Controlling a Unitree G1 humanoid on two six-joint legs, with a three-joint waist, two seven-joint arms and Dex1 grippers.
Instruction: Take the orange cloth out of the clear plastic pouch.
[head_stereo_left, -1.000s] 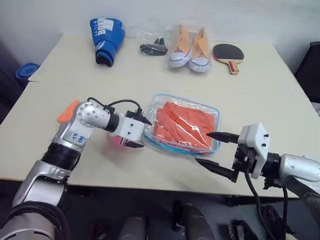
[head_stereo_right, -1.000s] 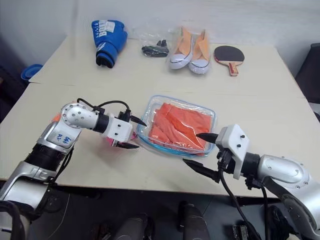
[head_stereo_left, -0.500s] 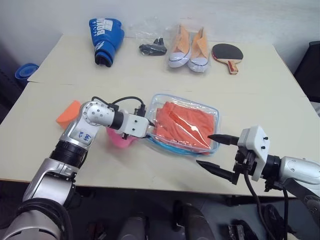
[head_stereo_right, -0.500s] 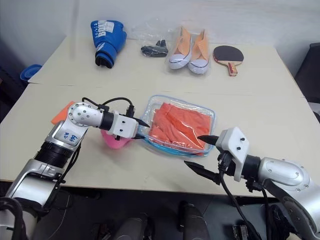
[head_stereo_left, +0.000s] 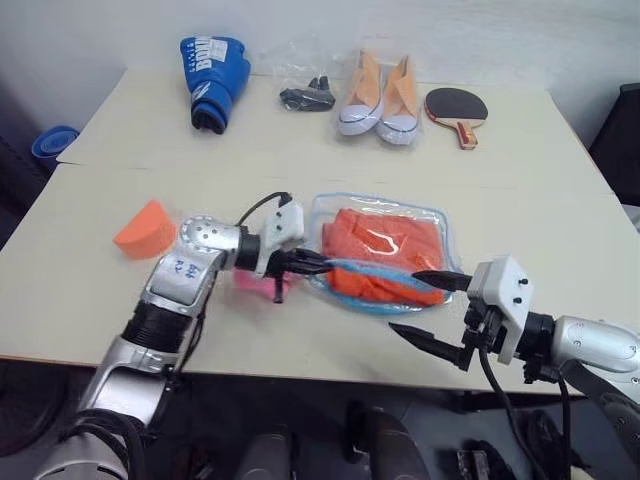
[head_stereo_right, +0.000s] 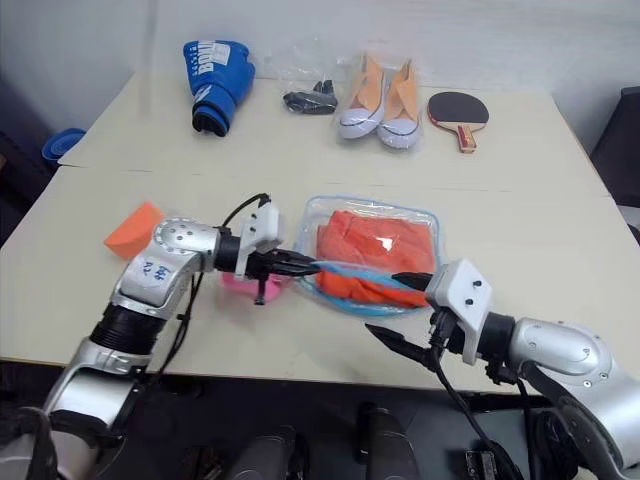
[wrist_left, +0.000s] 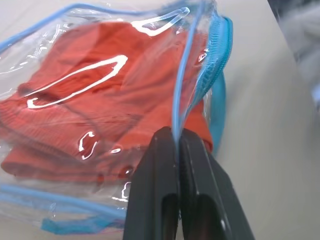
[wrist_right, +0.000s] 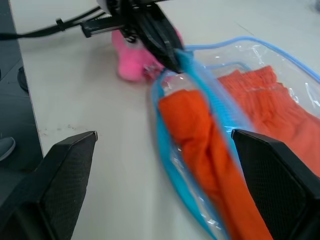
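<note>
Orange cloth (head_stereo_left: 385, 250) lies inside the clear plastic pouch (head_stereo_left: 432, 222), mid surface (head_stereo_left: 520, 220), long side running left to right. Your left tool (head_stereo_left: 318, 264) is pinched tight on the pouch's blue edge at its left end. Your right tool (head_stereo_left: 428, 308) gapes wide, just near-right of the pouch, closer to the cloth's open side. One cloth, one pouch, two tools.
</note>
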